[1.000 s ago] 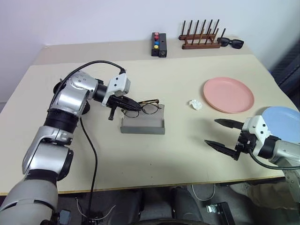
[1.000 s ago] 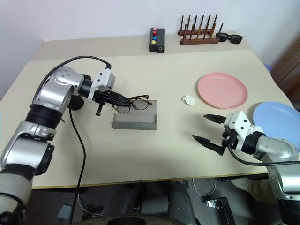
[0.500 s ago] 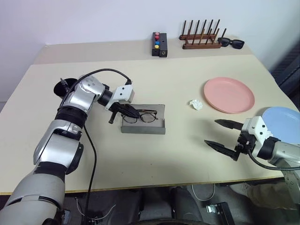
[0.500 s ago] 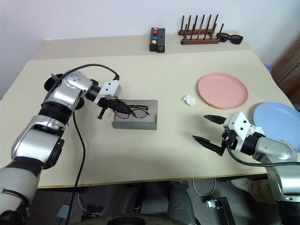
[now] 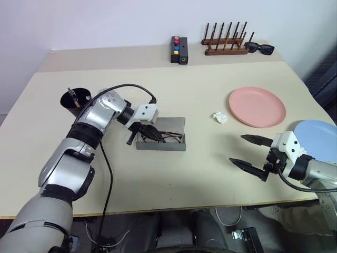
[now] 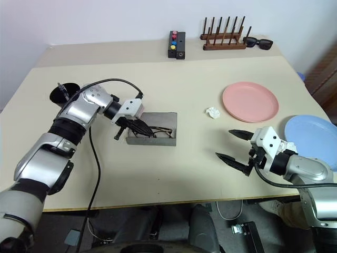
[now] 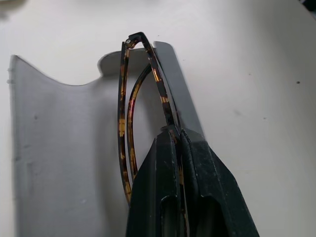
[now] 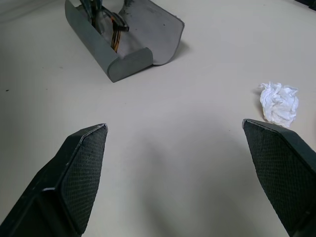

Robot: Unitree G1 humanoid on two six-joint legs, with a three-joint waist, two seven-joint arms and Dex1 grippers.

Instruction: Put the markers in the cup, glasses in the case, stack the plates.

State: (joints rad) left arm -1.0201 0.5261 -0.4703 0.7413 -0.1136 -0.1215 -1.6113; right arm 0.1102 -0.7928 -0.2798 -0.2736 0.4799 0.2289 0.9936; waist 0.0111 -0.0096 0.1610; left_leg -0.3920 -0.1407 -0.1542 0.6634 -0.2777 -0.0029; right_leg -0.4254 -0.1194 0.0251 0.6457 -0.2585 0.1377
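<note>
Left wrist view: left gripper (image 7: 178,143) clamped on the glasses (image 7: 129,113) frame, fingers nearly pressed together, glasses down inside the open case (image 7: 59,148)
Glasses look: thin tortoise-brown frame, temples folded, lying on edge along the case wall
Case: grey, lid open, mid-table, in front of the robot's left side (image 5: 160,141)
Glasses step: nearly done by my read; grip not let go, lid not closed
Cup: black, far left of table (image 5: 73,100), a dark stick poking above the rim; looked like a marker, so markers probably in; count hidden
Plates: pink (image 5: 257,107) and blue (image 5: 318,133) lay side by side on the right, not stacked; that step left
Right gripper: fingers spread wide, holding nothing (image 5: 251,153), hovering over bare table just beside the blue plate
Other: crumpled white paper (image 5: 219,117) between case and pink plate
Risk: glasses may snag on the fingers at release
</note>
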